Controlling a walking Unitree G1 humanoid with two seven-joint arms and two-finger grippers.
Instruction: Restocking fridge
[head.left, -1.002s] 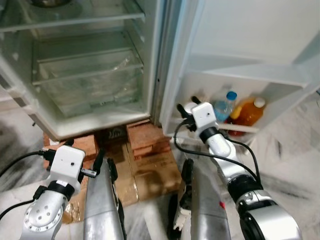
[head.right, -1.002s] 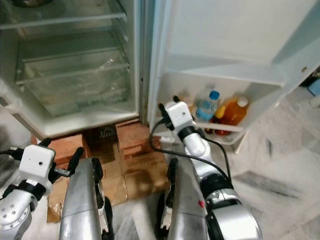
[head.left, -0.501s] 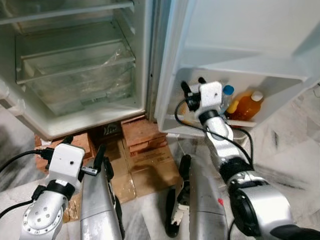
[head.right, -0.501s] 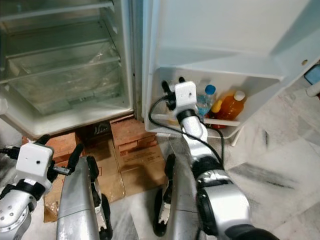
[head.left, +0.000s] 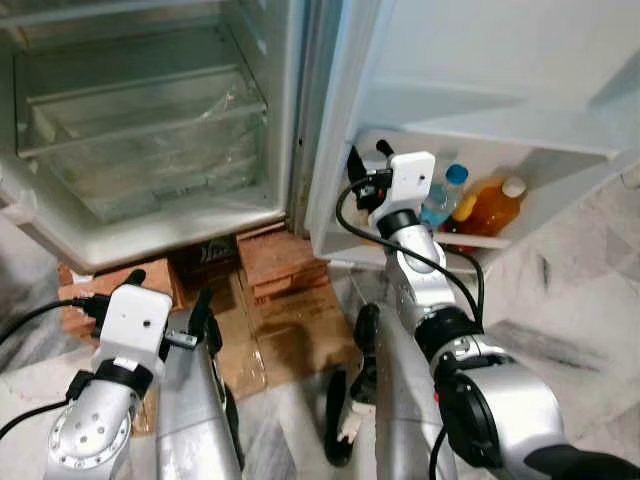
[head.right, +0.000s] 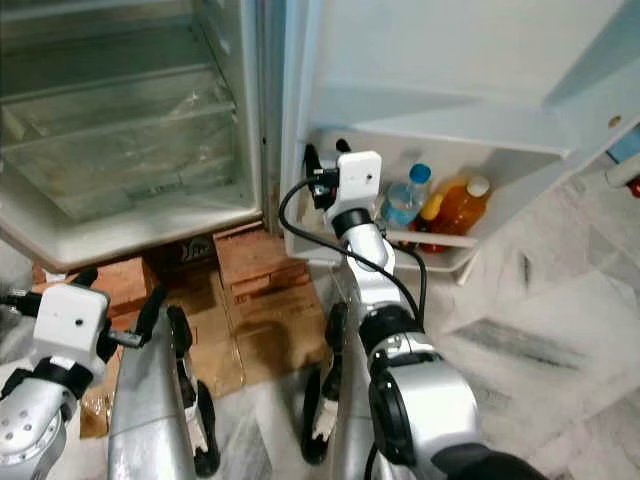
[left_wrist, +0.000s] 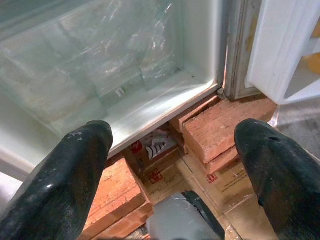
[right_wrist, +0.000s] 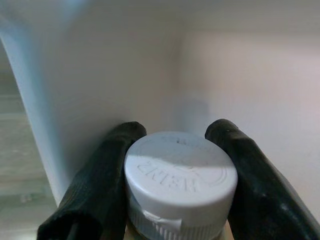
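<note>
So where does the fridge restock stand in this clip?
Done: a blue-capped water bottle and an orange juice bottle stand in the door shelf. In hand: the right end effector grips a white-capped bottle at that shelf's inner end, fingers on either side of the cap, not yet released. Left: letting go; the main compartment's glass shelves hold nothing. The left end effector hangs open and idle.

The white-capped bottle was cut off below its neck; the right pincer hid it at the door shelf's end.
</note>
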